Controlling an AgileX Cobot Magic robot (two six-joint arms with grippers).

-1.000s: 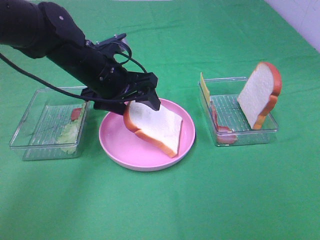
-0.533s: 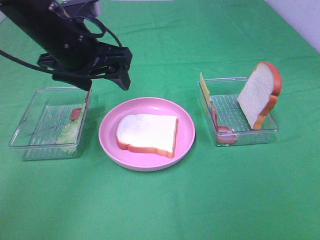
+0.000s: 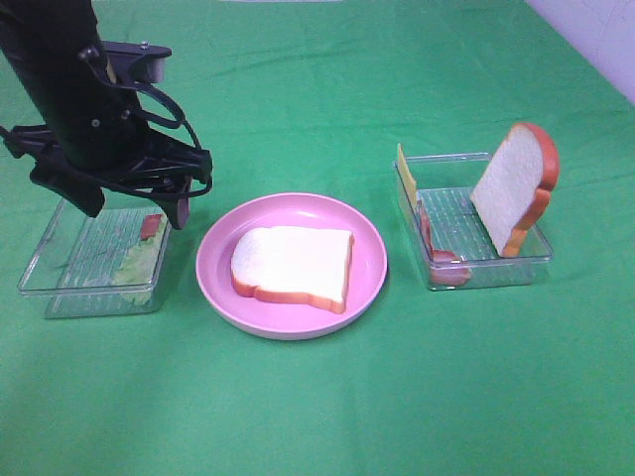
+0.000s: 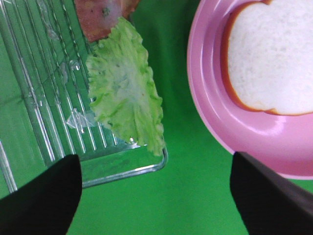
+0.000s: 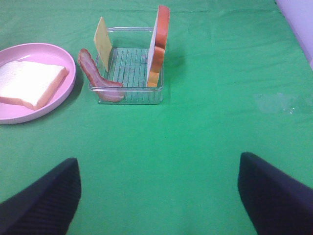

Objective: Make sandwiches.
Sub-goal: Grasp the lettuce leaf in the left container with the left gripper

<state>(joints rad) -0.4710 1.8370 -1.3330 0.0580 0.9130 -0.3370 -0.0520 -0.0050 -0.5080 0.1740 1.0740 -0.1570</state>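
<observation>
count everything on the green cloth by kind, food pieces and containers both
bread slices: 2
lettuce leaf: 1
red slice, maybe tomato: 1
bacon strip: 1
cheese square: 1
clear trays: 2
pink plate: 1
total: 9

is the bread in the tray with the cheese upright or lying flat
Upright: the slice stands on its edge in the tray.

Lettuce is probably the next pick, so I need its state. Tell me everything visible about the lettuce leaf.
The lettuce leaf is pale green, ruffled at the edges, whitish along its middle, and looks like plastic. It lies flat and whole in the clear ribbed tray, along the side nearest the pink plate, with one end reaching the tray's corner rim. Its other end meets a reddish-brown piece. Nothing grips it.
</observation>
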